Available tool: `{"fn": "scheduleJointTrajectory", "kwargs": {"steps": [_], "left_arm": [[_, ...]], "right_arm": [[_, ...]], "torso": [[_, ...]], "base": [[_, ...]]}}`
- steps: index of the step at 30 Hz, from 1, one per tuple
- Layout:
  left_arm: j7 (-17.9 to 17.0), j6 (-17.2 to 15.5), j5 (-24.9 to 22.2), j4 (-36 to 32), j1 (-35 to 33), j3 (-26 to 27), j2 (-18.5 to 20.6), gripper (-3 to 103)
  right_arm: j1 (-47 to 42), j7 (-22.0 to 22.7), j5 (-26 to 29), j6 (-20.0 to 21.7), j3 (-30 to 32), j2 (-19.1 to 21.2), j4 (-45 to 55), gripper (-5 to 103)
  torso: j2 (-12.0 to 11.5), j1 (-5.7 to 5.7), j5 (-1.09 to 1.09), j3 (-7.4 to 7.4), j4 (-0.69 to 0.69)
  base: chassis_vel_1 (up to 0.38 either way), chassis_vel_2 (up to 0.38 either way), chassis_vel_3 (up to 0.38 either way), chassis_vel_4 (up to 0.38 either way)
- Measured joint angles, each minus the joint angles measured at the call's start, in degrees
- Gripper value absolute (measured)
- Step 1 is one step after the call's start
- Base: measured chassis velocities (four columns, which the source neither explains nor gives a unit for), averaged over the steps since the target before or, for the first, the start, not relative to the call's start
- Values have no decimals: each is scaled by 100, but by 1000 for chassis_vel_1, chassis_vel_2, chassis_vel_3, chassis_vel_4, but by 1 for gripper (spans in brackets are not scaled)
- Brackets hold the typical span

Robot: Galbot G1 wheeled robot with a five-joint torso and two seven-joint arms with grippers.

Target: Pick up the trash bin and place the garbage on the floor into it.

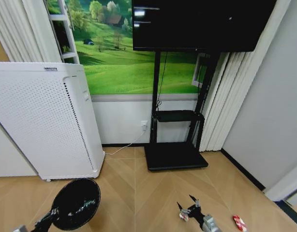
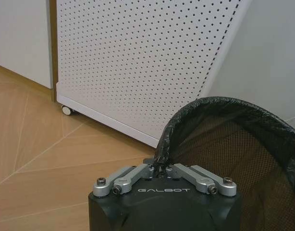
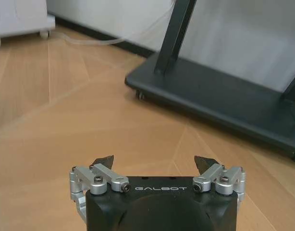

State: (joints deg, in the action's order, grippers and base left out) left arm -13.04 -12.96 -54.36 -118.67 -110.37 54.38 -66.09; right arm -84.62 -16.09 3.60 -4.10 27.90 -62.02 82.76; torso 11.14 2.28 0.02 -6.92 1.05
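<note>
The left gripper [image 2: 159, 169] is clenched on just the near rim and glossy liner of the small round black trash bin [image 1: 77, 203], at about 7 o'clock in the head view, so the thin pinch may slip or tilt the bin. The right gripper [image 3: 156, 164], at about 5 o'clock, has its fingers released and empty, while a crumpled red-and-white wrapper [image 1: 239, 223] lies on the wooden floor [image 1: 139, 183] just beside it toward 4 o'clock. The tall white perforated appliance [image 1: 42, 121] at 9 o'clock and the black wheeled screen stand [image 1: 175, 155] at 12 o'clock are beyond both arms.

Bottom edge crops both arms.
</note>
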Motion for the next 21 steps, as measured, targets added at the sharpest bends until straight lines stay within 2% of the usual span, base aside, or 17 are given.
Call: {"fn": "scheduleJointTrajectory", "kwargs": {"steps": [7,9,12,21], "left_arm": [[14,23,87,-29,-48,-55,-44,4],[-59,24,94,-74,-36,-94,-57,4],[-94,17,82,-136,-23,-122,-61,4],[-170,-17,84,-281,-46,-177,-89,4]], "right_arm": [[388,-356,-240,-101,-126,110,-791,93],[498,-604,-449,-134,-182,47,-1125,94],[551,-725,-615,-194,-251,-31,-1349,95],[904,-673,-902,-356,-528,-221,-1924,95]], "torso": [[0,0,-1,0,0],[0,0,-2,0,0],[0,0,0,0,1],[0,0,-2,0,1]], "base": [[0,0,0,0],[0,0,0,0],[0,0,0,0],[0,0,0,0]]}}
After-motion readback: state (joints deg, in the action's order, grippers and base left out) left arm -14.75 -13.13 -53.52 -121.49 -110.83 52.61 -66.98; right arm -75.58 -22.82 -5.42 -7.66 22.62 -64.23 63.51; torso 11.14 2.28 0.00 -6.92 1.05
